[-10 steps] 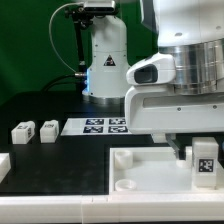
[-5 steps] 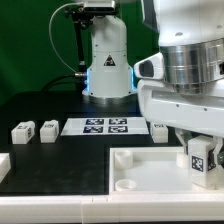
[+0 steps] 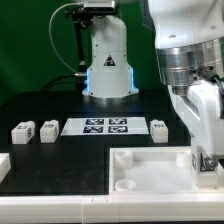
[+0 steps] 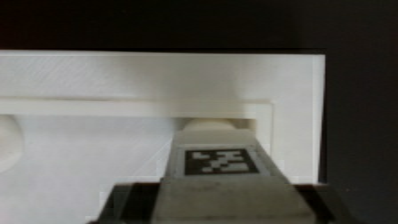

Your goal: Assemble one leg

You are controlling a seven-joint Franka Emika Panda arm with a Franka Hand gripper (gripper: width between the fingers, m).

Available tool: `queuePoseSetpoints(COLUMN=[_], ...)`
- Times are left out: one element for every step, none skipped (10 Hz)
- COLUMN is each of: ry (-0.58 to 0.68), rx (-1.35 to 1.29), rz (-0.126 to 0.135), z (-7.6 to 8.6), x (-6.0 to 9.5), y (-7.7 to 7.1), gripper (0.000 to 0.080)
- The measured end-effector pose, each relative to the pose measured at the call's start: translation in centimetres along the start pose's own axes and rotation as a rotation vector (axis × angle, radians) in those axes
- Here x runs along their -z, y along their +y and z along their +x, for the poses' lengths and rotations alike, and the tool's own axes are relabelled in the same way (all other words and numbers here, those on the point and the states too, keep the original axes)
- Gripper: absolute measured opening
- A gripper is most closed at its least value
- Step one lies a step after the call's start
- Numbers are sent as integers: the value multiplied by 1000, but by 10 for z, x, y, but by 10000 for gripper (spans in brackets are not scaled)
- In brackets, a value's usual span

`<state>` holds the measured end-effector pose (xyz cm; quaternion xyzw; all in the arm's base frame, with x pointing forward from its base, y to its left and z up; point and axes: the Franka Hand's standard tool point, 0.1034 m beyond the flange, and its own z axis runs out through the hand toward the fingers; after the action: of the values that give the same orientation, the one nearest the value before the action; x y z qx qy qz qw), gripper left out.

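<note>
My gripper [image 3: 206, 160] is at the exterior view's right, low over the right part of the large white panel [image 3: 150, 170]. It is shut on a leg [image 4: 217, 160], a stubby white post whose black-and-white tag faces the wrist camera. Dark fingers [image 4: 135, 203] press both its sides. The leg's far end lies over the panel [image 4: 107, 100], near its step. In the exterior view the hand hides only the upper part of this leg. Three more legs stand on the black table: two at the left [image 3: 22, 131] [image 3: 48, 130] and one by the arm [image 3: 159, 127].
The marker board [image 3: 100, 126] lies flat behind the panel, between the loose legs. The robot's white base [image 3: 105, 60] stands at the back. A white piece [image 3: 3, 165] sits at the left edge. The panel has a round corner hole [image 3: 125, 160].
The hand has turned, so the held leg's tag no longer faces the exterior camera. The leg by the marker board has come into view.
</note>
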<state>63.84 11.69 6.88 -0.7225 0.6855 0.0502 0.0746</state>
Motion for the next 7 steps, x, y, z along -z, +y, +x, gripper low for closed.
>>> queuePoseSetpoints(ry=[0,19,21,22,21,19,26], rx=[15,285,485,572,692,810,955], rz=[0,-11,-22,-24,-26,-27,-34], z=[-1,-1,-2,-1,-1,0,0], x=[0,2,3,2,2,2,2], y=[0,0,1,1,1,1,1], gripper=[290,461,582,582,637,646,646])
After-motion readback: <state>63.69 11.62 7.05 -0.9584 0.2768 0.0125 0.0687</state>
